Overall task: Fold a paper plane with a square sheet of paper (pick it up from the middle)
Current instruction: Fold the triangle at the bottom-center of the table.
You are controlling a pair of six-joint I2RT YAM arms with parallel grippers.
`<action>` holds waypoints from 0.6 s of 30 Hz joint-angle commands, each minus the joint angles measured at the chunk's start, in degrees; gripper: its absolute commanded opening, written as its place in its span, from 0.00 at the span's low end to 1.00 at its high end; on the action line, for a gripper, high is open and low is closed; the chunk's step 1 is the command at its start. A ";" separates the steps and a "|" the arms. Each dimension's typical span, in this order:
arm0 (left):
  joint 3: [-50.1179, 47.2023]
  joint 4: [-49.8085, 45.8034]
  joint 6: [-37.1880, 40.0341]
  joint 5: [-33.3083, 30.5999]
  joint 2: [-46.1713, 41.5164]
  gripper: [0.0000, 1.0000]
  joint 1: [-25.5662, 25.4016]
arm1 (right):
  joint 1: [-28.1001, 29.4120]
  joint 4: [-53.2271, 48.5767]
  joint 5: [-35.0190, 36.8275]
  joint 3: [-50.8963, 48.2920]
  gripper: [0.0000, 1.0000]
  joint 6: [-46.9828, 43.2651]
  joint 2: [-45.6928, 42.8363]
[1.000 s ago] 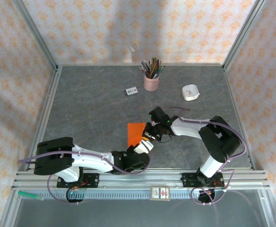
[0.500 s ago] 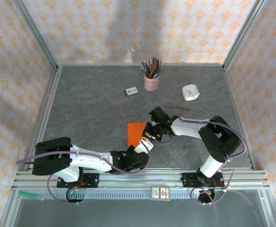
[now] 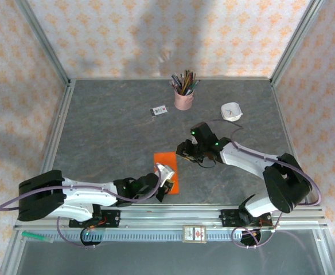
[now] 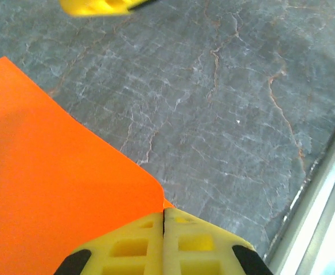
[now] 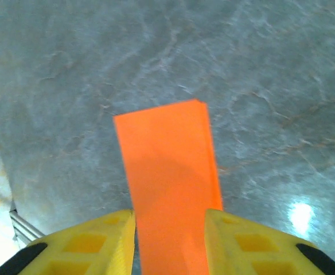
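Grey table (image 3: 110, 132), seen from above. The orange paper (image 3: 163, 163) lies flat at lower centre as a narrow rectangle. I judge one half-fold done, with the nose and wing creases all yet to make. My left gripper (image 4: 163, 215) is closed tight, apparently pinching the paper's near corner. My right gripper (image 5: 170, 220) stands partly open astride the far end, gripping nothing. A small card (image 3: 159, 110) at upper centre carries print too small to read.

You had a plain bright-orange square sheet of paper (image 3: 166, 171), a dark grey table (image 3: 110, 137) with pale marble veins, yellow fingers (image 5: 81, 243), a pink pencil cup (image 3: 183, 101), white-and-black arms (image 3: 245, 160), cream walls (image 3: 127, 34) with a repeated orange flower pattern.
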 commanded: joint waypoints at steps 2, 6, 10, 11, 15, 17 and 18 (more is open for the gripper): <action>-3.72 6.12 -2.58 5.68 -3.73 0.00 2.26 | 0.85 6.45 -2.82 0.84 0.31 -2.39 3.33; -6.25 8.38 -4.57 7.39 -5.25 0.00 4.50 | 3.21 8.95 -4.87 3.39 0.25 -2.71 8.82; -7.21 9.65 -5.63 8.60 -5.02 0.00 6.17 | 4.06 9.13 -4.25 4.45 0.22 -3.69 13.58; -7.37 9.93 -5.89 8.94 -4.87 0.00 6.52 | 4.03 9.00 -3.73 4.53 0.21 -4.16 14.39; -8.17 11.59 -7.44 10.92 -4.28 0.00 8.10 | 4.01 7.84 -2.55 4.39 0.19 -6.38 17.11; -8.44 11.98 -8.09 11.73 -4.20 0.00 8.84 | 4.01 7.22 -2.09 4.20 0.18 -7.75 17.71; -8.52 12.14 -8.35 12.13 -4.24 0.00 9.32 | 4.01 6.68 -1.70 4.11 0.18 -8.35 18.02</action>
